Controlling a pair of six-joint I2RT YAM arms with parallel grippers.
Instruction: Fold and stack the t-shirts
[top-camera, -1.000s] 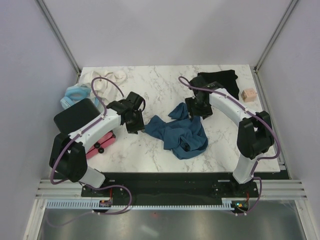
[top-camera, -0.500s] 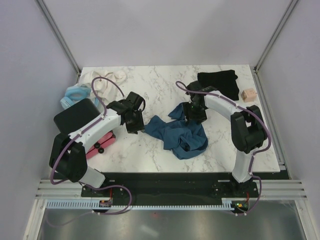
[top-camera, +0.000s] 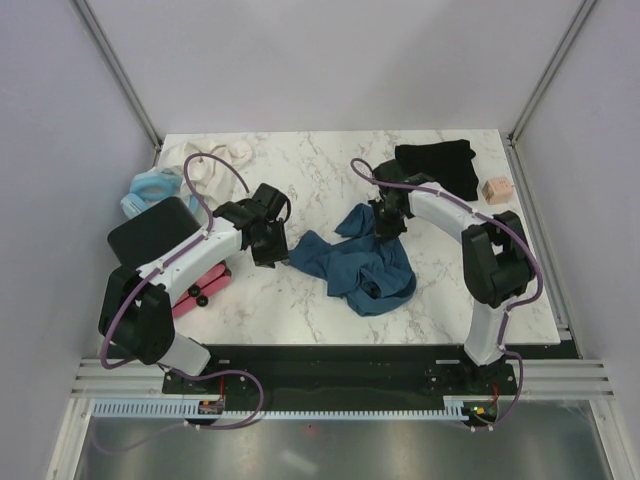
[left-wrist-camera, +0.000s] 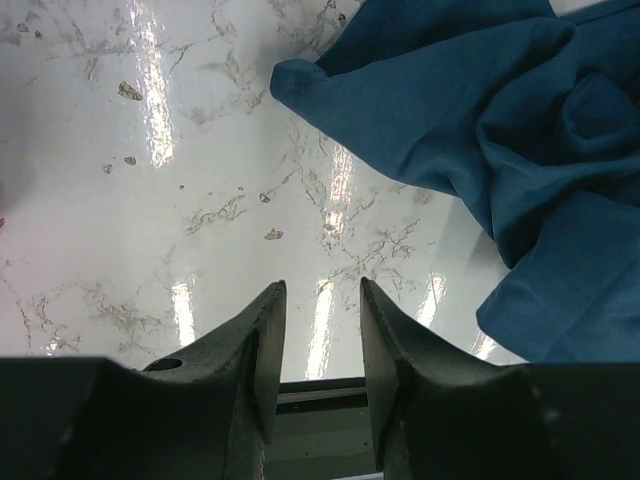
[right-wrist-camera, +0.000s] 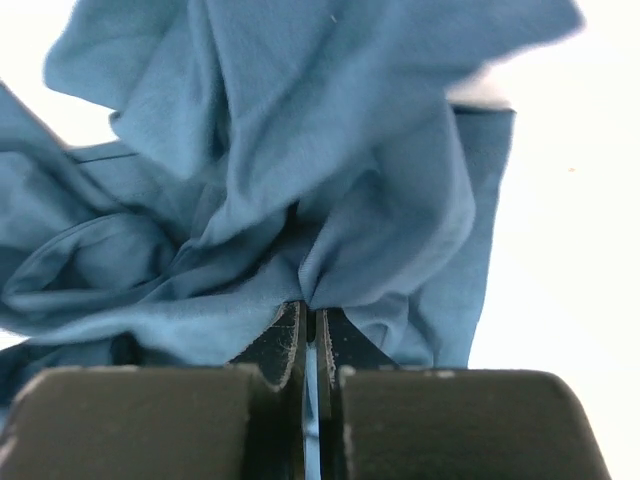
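The dark teal-blue t-shirt (top-camera: 360, 268) lies crumpled in the middle of the marble table (top-camera: 300, 170). My right gripper (top-camera: 385, 228) is at the shirt's far right edge. In the right wrist view this gripper (right-wrist-camera: 312, 312) is shut on a pinched fold of the teal fabric (right-wrist-camera: 300, 150). The black t-shirt (top-camera: 437, 165) lies folded flat at the back right corner, untouched. My left gripper (top-camera: 270, 245) hovers just left of the teal shirt. Seen from the left wrist, it (left-wrist-camera: 320, 290) stands open over bare marble, with the shirt (left-wrist-camera: 480, 130) up and to the right.
A pale blue ring-shaped item (top-camera: 150, 188) and a white cloth (top-camera: 210, 160) lie at the back left. A black box (top-camera: 155, 230) and a pink object (top-camera: 195, 288) sit by the left arm. A small peach cube (top-camera: 497, 189) rests near the right edge.
My right gripper has moved left and down onto the teal shirt's far edge and shut on the fabric. The left arm has not moved.
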